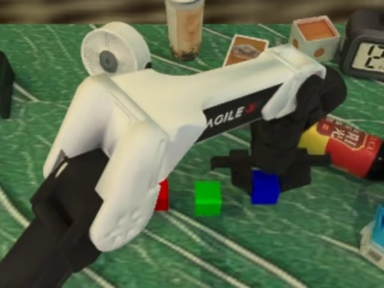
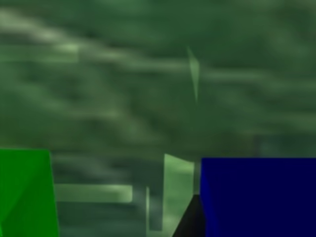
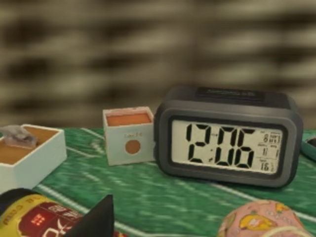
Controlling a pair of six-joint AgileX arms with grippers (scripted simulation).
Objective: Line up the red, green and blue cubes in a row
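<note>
Three small cubes sit in a row on the green table (image 1: 312, 240): the red cube (image 1: 162, 195) half hidden under the left arm, the green cube (image 1: 207, 198) next, the blue cube (image 1: 264, 186) last. The left gripper (image 1: 267, 174) is right over the blue cube; I cannot tell if its fingers squeeze it. A digital clock (image 3: 228, 136) stands well behind.

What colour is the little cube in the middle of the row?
Bright green, seen best in the top view.
</note>
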